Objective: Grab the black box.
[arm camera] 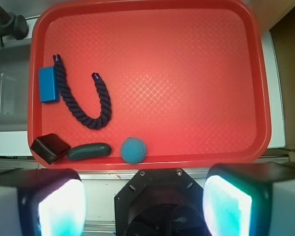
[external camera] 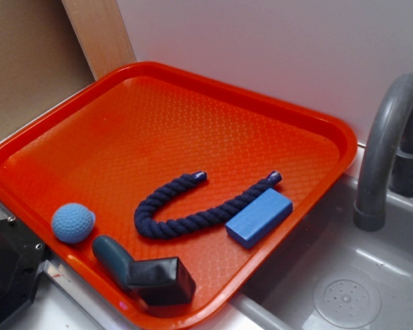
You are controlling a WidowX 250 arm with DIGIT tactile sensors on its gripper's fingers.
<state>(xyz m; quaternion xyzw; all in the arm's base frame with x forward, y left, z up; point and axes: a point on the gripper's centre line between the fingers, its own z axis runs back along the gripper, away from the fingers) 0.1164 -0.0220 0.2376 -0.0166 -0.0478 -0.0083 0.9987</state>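
Red tray (arm camera: 265,98) holds black box (arm camera: 50,148) lying diagonally.

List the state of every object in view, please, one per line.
Black box: lying at tray corner, ungrasped.
Teal capsule: on its side, beside the box.
Blue knit ball: resting free.
Rope: curled in a U.
Blue block: lying flat.
Gripper: jaws open, empty.

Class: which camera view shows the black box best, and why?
The exterior view: the black box appears large, with its top and side faces distinct, touching the teal capsule. The wrist view shows it small, from above, at the tray's corner.
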